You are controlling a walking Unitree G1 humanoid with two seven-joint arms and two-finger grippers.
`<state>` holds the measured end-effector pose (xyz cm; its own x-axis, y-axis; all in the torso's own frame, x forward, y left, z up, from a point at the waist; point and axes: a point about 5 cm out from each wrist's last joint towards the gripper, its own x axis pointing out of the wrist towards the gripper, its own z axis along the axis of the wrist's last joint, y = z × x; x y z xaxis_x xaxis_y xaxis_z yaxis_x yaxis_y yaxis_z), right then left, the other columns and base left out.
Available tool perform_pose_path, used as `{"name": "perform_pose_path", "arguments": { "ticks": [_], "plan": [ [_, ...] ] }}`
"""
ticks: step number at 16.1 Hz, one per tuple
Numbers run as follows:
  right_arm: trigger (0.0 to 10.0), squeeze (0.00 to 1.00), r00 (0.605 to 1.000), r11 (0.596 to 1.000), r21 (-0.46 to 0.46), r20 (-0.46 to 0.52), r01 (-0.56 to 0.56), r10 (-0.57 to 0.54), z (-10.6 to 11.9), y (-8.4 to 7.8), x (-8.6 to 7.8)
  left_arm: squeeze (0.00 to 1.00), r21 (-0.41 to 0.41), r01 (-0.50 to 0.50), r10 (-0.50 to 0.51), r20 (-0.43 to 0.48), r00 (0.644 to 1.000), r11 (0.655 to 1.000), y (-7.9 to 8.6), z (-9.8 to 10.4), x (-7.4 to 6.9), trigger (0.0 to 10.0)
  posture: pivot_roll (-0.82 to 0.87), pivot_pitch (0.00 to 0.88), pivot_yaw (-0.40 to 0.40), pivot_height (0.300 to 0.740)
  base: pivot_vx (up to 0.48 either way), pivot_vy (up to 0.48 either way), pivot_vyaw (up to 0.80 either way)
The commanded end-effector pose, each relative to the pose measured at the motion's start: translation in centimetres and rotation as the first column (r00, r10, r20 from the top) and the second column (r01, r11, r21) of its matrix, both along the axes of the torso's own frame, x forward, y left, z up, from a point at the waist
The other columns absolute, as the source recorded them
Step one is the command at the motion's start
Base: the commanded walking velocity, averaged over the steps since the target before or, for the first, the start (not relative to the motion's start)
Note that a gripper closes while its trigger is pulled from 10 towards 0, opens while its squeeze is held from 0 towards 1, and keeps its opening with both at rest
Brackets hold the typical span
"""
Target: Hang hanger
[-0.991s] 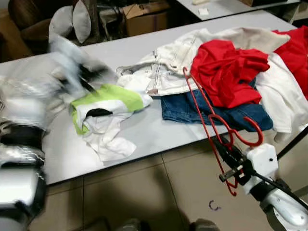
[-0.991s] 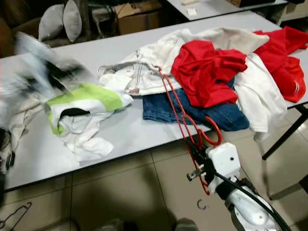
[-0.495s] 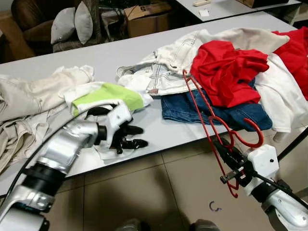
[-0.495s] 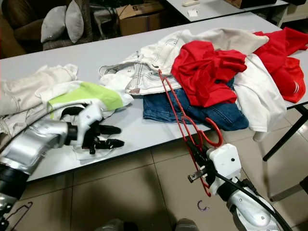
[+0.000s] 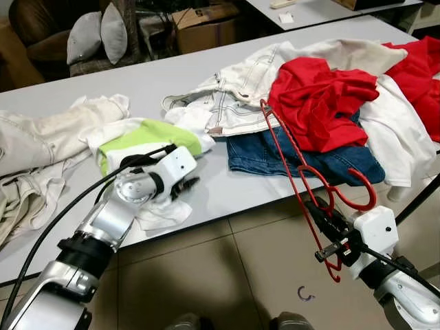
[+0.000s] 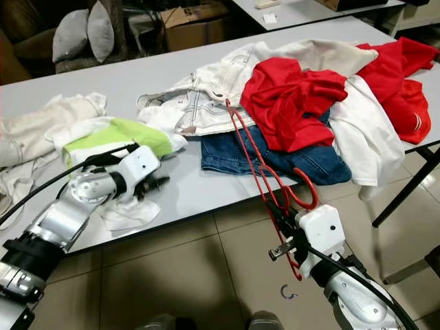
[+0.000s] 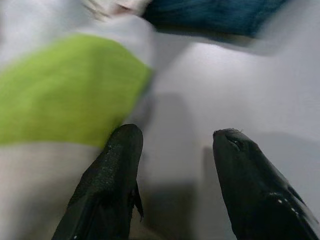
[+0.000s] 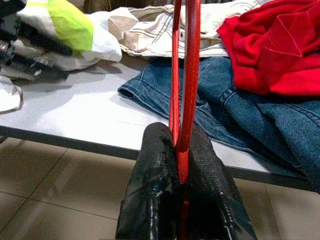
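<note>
Landmark: grey table (image 5: 206, 75).
Item 1, red hanger (image 5: 289, 155): off the table's near edge, upper end leaning over the blue jeans (image 5: 275, 155), hook (image 5: 357, 189) curling beside the gripper housing.
Item 2, right gripper (image 5: 323, 218): below the table's near edge, both fingers pressed together on the hanger's wire.
Item 3, left gripper (image 5: 182, 187): over the table near its front edge, fingers parted and holding nothing, one finger against the green-and-white shirt (image 5: 155, 137).
Item 4, red garment (image 5: 320, 96): on the pile at the table's right part.
</note>
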<state>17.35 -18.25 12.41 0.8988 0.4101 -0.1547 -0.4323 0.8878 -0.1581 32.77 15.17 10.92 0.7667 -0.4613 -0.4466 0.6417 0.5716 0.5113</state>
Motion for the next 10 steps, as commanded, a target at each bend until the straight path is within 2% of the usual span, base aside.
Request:
{"name": "perform_pose_path", "arguments": {
  "ticks": [1, 2, 3, 6, 8, 9, 10],
  "plan": [
    [10.0, 0.0, 1.0, 1.0, 0.0, 0.009, -0.001, 0.001, 0.2, 0.1, 0.0, 0.0, 0.052, -0.022, 0.018, 0.071, 0.997, 0.998, 0.3, 0.6, 0.6, 10.0, -0.17, 0.0, 0.125, 0.74, 0.0, 0.0, 0.0],
    [10.0, 0.0, 1.0, 1.0, 0.0, 0.009, -0.002, 0.002, 0.2, 0.1, 0.0, 0.0, 0.087, -0.028, 0.018, 0.107, 0.994, 0.996, 0.4, 0.7, 0.8, 10.0, -0.17, 0.0, 0.125, 0.74, 0.0, 0.0, 0.0],
    [10.0, 0.0, 1.0, 1.0, 0.0, 0.008, -0.002, 0.002, 0.2, 0.1, 0.0, 0.0, 0.088, -0.02, 0.011, 0.102, 0.995, 0.996, 0.3, 0.6, 0.8, 10.0, -0.16, 0.0, 0.124, 0.74, 0.0, 0.0, 0.0],
    [10.0, 0.0, 1.0, 1.0, -0.001, 0.012, -0.008, 0.008, 0.3, 0.2, 0.1, 0.0, 0.155, 0.028, -0.034, 0.038, 0.999, 0.987, 0.0, -1.6, 0.6, 10.0, -0.17, 0.0, 0.124, 0.74, 0.0, 0.0, 0.0],
    [10.0, 0.0, 1.0, 1.0, -0.001, 0.014, -0.008, 0.008, 0.3, 0.2, 0.2, 0.0, 0.188, 0.017, -0.025, 0.044, 0.999, 0.982, 0.2, -2.3, 0.9, 10.0, -0.17, 0.0, 0.126, 0.74, 0.0, 0.0, 0.0],
    [10.0, 0.0, 1.0, 1.0, -0.003, 0.017, -0.007, 0.007, 0.4, 0.2, 0.2, 0.0, 0.218, -0.004, -0.011, 0.066, 0.998, 0.976, 0.5, -2.3, 1.2, 8.9, -0.18, 0.0, 0.128, 0.74, 0.0, 0.0, 0.0],
    [10.0, 0.0, 1.0, 1.0, -0.004, 0.019, -0.007, 0.007, 0.4, 0.1, 0.2, 0.0, 0.257, -0.034, 0.009, 0.095, 0.995, 0.966, 0.9, -2.2, 1.6, 5.6, -0.18, 0.0, 0.128, 0.74, 0.0, 0.0, 0.0]
  ]
}}
